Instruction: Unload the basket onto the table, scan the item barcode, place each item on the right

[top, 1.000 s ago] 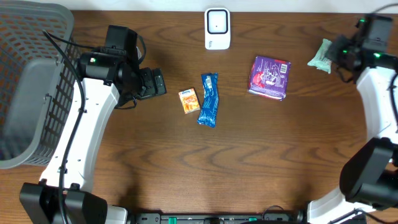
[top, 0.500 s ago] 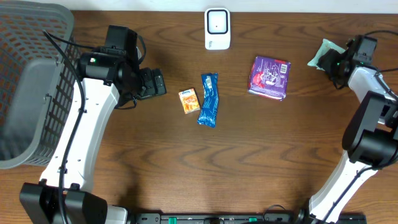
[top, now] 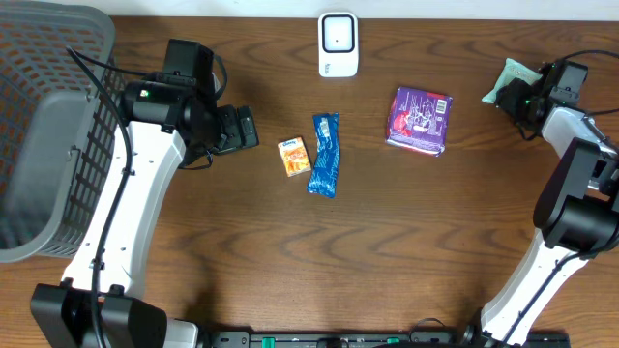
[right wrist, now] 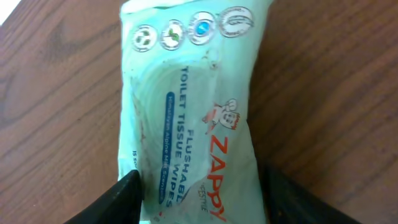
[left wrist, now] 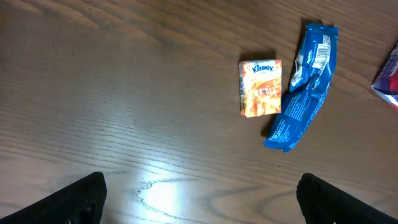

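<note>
right gripper (right wrist: 202,186) straddling the wipes pack (right wrist: 186,106) near the far right corner of the table (top: 242,251)

you have the right fingers (right wrist: 124,199) on either side of the pale green pack of flushable toilet tissue wipes, which lies flat on the wood with its printed face up. one finger touches the pack's edge, but you cannot tell whether the pair is actually clamped on it. the pack sits well apart from the white scanner (top: 338,43), which stands at the middle of the far edge. your left gripper (left wrist: 200,180) hangs over bare wood with its jaws wide apart, near the small orange kleenex pack (left wrist: 260,88), which lies just beside a blue wrapper (left wrist: 303,84). a purple packet (top: 420,120) lies between those two and the wipes, and a grey basket (top: 48,145) stands at the left.
</note>
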Robot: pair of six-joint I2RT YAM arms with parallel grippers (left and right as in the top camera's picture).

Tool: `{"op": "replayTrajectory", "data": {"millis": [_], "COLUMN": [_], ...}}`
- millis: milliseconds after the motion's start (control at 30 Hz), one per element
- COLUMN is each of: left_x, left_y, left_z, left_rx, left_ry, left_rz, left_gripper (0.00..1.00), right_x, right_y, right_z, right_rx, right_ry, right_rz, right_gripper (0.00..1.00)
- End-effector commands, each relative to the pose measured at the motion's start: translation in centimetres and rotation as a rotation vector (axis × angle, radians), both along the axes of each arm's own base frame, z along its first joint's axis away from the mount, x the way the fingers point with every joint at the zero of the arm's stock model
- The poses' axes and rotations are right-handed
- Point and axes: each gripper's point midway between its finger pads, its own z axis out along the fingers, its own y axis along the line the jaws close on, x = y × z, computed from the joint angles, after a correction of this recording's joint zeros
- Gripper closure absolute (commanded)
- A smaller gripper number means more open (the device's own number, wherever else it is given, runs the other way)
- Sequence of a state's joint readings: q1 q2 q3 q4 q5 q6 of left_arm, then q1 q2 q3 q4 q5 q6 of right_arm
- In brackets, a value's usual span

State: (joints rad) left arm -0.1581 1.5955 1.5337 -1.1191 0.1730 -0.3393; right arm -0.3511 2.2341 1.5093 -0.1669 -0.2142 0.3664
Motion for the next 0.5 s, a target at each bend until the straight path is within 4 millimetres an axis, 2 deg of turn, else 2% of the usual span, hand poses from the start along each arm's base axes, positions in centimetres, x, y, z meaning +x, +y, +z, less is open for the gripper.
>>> {"op": "replayTrajectory", "data": {"millis": [0,133,167,200,233,267,367,467], "left_x": [0.1,0.1,0.1,0.1,0.1,0.1,0.1,0.1], "left_y": [0.3,0.3,0.3,0.3,0.3,0.3,0.3,0.3], "left_z": [0.0,0.0,0.0,0.0,0.0,0.0,0.0,0.0], "left_rx": [0.011,0.011,0.011,0.011,0.011,0.011,0.011,0.011], "left_ry": [0.0,0.0,0.0,0.0,0.0,0.0,0.0,0.0], "left_rz": [0.002,0.002,0.002,0.002,0.002,0.002,0.002,0.002], "left_gripper": [0.02,0.02,0.02,0.02,0.02,0.02,0.02,0.02], "right_x": [-0.3,-0.1,0.0,0.0,0.0,-0.1,0.0,0.4], "right_y": [0.0,-0.1,-0.1,-0.1,-0.1,-0.1,1.3,3.2], "right_z": [-1.5,-1.3,-1.3,-1.3,-1.3,-1.3,-1.0,0.8], "right_rx": [-0.008,-0.043,-0.053,-0.061,-0.066,-0.068,-0.028,0.025], "right_ry": [0.026,0.015,0.012,0.011,0.013,0.015,-0.004,-0.067], "right_rz": [0.027,0.062,0.073,0.082,0.088,0.092,0.165,0.265], "right_gripper": [0.54,0.59,0.63,0.71,0.9,0.99,0.99,0.99]}}
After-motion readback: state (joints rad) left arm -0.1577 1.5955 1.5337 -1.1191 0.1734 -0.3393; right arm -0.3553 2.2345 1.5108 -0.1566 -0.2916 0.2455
